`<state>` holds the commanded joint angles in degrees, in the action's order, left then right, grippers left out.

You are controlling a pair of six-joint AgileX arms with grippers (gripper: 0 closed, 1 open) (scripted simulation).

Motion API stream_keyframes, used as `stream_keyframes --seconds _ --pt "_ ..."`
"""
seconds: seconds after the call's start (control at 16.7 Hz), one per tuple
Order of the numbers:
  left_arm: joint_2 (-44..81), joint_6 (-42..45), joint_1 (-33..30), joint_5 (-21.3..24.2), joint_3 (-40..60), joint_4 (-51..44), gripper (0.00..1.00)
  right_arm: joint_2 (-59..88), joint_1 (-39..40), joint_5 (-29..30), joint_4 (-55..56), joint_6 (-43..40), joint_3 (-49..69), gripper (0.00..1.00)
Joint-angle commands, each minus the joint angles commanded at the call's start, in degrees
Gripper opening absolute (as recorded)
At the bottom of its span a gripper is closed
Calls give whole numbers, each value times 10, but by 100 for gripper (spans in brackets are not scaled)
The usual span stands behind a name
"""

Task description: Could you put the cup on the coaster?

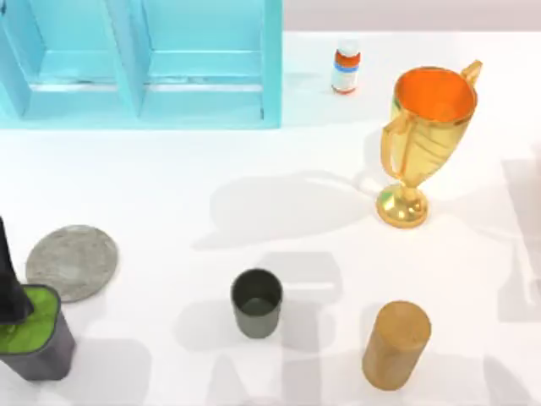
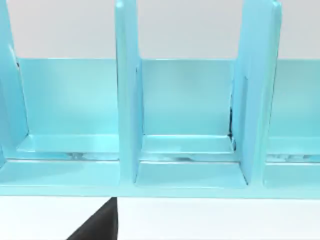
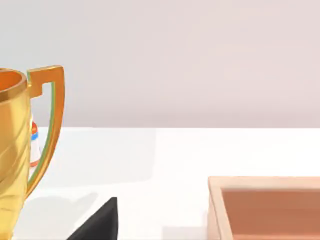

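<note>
Left tool (image 1: 13, 296) — well left of cup (image 1: 256, 302)

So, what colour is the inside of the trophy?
Orange inside the gold trophy, best in the top view.

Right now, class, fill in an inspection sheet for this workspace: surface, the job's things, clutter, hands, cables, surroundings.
Surface: white table, crossed by grey shadows.
Job's things: cup upright near the front middle, apart from the coaster, which lies flat at the left with nothing on it.
Clutter: gold trophy at the right; tan wooden cylinder at the front right; small bottle at the back; grey pot with green filling at the front left corner; a wooden tray in the right wrist view.
Hands: a black finger seen at the bottom edge of both wrist views.
Cables: nothing seen.
Surroundings: blue shelf unit at the back left; plain pale wall behind.
</note>
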<state>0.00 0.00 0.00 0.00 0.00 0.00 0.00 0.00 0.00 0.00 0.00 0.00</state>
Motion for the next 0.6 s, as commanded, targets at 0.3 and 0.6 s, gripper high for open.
stream_keyframes --seconds 0.3,0.6 --pt "36 18 -20 0 35 -31 100 0 0 0 0 0 0 100" --pt "214 97 -108 0 192 -162 100 0 0 0 0 0 0 100"
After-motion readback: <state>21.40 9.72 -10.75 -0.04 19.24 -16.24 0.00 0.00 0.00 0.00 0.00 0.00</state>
